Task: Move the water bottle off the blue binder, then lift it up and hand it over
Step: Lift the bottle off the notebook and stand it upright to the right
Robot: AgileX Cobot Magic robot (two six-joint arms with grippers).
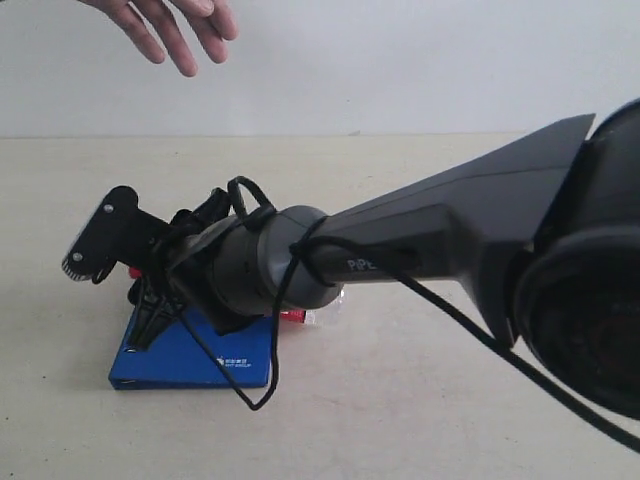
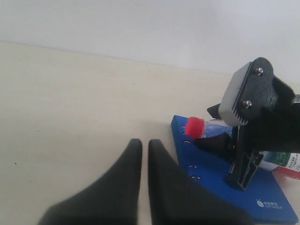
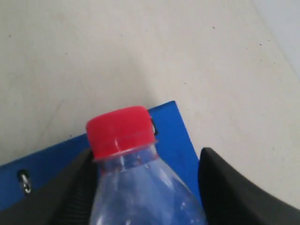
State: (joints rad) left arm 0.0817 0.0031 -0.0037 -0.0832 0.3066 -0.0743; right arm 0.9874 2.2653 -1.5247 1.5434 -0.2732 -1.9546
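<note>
The water bottle [image 3: 140, 187] lies on the blue binder [image 1: 190, 355], its red cap [image 2: 194, 127] near the slotted spine edge. My right gripper [image 3: 145, 187] reaches across to the left of the exterior view and is open around the bottle's shoulder. One finger [image 3: 77, 190] rests against the bottle; the other finger [image 3: 229, 187] stands apart, with binder showing in the gap. In the exterior view the right gripper [image 1: 120, 285] hides most of the bottle [image 1: 292, 316]. My left gripper [image 2: 145, 150] is shut and empty, high over the table beside the binder [image 2: 215, 183].
A person's open hand [image 1: 170, 30] hangs above the far left of the beige table [image 1: 420, 400]. A black cable [image 1: 275, 340] loops down from the right arm over the binder's corner. A pale wall stands behind the table.
</note>
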